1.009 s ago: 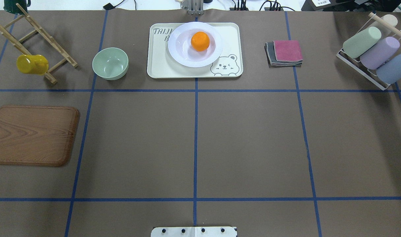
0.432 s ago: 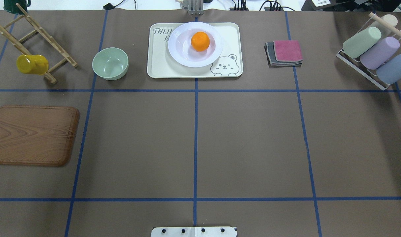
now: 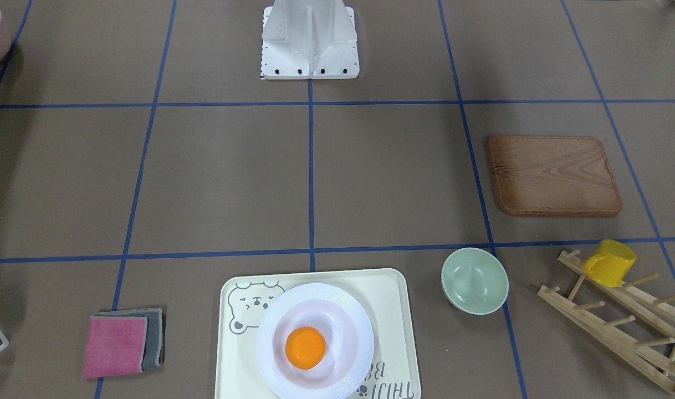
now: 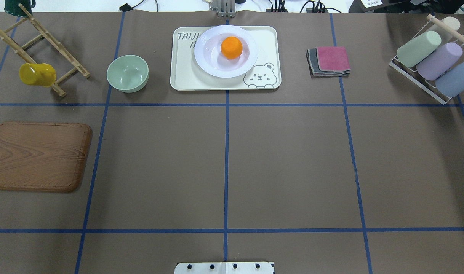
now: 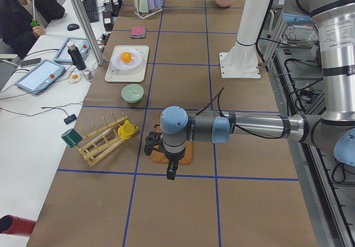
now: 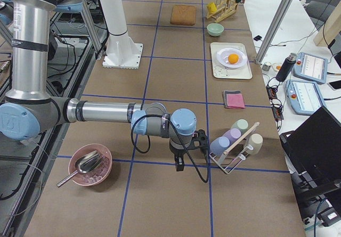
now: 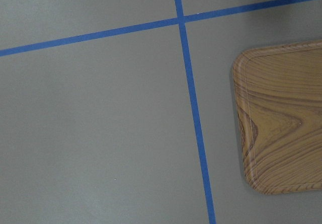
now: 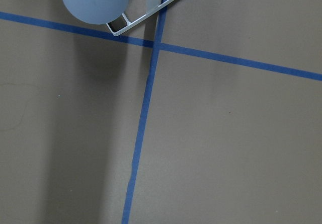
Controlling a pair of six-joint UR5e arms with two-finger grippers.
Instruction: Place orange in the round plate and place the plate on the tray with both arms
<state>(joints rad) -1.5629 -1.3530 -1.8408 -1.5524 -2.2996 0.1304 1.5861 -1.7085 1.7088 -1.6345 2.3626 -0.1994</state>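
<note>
The orange (image 4: 231, 47) lies in the middle of the white round plate (image 4: 209, 64). The plate stands on the cream bear tray (image 4: 182, 76) at the table's far centre. In the front-facing view the orange (image 3: 305, 347), plate (image 3: 348, 321) and tray (image 3: 393, 310) sit at the bottom. Both arms are far from the tray. My left gripper (image 5: 172, 172) hangs over the table by the wooden board. My right gripper (image 6: 178, 165) hangs beside the cup rack. They show only in the side views, so I cannot tell whether they are open or shut.
A pale green bowl (image 4: 127, 73) stands left of the tray, with a yellow mug (image 4: 37, 74) on a wooden rack beyond it. The wooden board (image 4: 37, 156) lies at the left. Folded cloths (image 4: 330, 61) and a cup rack (image 4: 432, 61) are on the right. A person (image 5: 22, 8) sits beyond the table.
</note>
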